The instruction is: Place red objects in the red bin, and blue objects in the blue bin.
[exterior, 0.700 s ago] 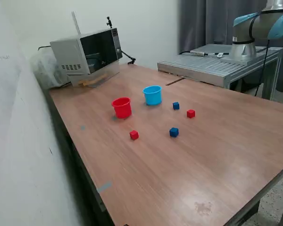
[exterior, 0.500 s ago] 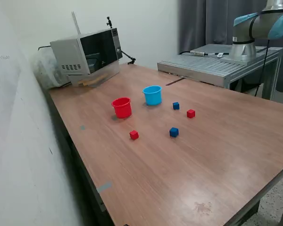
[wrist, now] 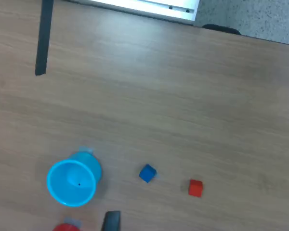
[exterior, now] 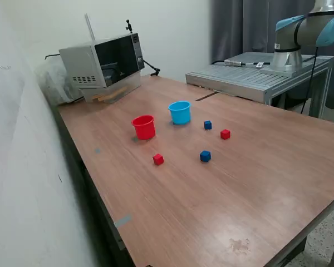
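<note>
In the exterior view the red bin (exterior: 143,127) and the light blue bin (exterior: 180,112) stand upright side by side on the wooden table (exterior: 256,183). One blue cube (exterior: 207,125) and one red cube (exterior: 225,134) lie near the blue bin. A second blue cube (exterior: 205,156) and a second red cube (exterior: 158,159) lie nearer the camera. The wrist view looks down from high up on the blue bin (wrist: 72,180), which looks empty, a blue cube (wrist: 147,173), a red cube (wrist: 195,188) and the red bin's rim (wrist: 65,227). My gripper (wrist: 203,224) shows only two dark fingertips (wrist: 111,221), wide apart and empty.
A microwave (exterior: 103,64) stands at the table's far corner against the wall. A metal platform (exterior: 256,75) carries the arm's base (exterior: 300,33) at the exterior view's right. A dark strip (wrist: 42,38) lies on the table in the wrist view.
</note>
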